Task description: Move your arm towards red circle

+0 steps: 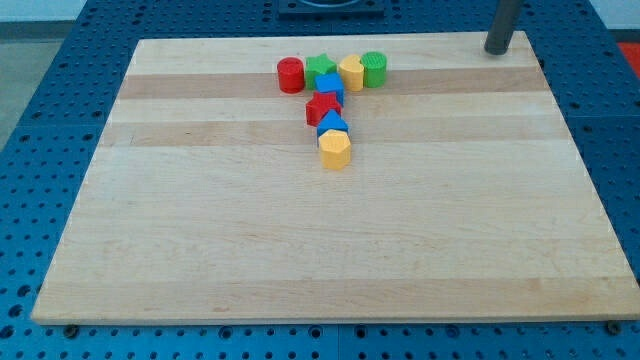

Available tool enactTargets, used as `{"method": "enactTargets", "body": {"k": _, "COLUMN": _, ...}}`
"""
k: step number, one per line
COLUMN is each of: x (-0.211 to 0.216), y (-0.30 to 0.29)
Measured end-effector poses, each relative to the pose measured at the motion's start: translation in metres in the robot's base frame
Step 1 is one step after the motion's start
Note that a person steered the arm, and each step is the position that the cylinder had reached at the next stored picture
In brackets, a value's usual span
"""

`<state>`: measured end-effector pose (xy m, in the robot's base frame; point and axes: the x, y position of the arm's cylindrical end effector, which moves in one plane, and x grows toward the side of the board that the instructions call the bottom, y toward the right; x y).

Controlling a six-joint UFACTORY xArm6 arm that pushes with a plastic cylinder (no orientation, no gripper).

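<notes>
While the red circle stands upright on its flat end, its round top face turned upward, its short axis runs vertical and no side of it points anywhere in particular. It is a stubby cylinder of plain, matte red, smooth-sided, with a slightly lighter top. It sits toward the far edge of the board, left of centre, as the leftmost piece of a row.

Just to its right stands a green block of star-like outline, then a yellow block with a lobed shape, then a green cylinder; these look touching or nearly so. A column runs nearward from the row: a blue block, a red star-shaped block, a blue block with a peaked top and a yellow faceted block at the near end.

The wooden board is pale, made of glued lengthwise strips with visible grain, and lies on a blue perforated surface.

My tip rests at the far right corner of the board, well apart from every block and far to the right of the red circle. The rod is dark, straight and bare; it has nothing to open or close and holds nothing.
</notes>
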<state>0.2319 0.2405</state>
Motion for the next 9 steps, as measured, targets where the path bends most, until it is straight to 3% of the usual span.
{"method": "enactTargets", "body": {"k": 4, "x": 0.017, "y": 0.001}}
{"method": "enactTargets", "body": {"k": 7, "x": 0.189, "y": -0.001}}
{"method": "enactTargets", "body": {"k": 9, "x": 0.273, "y": -0.104}}
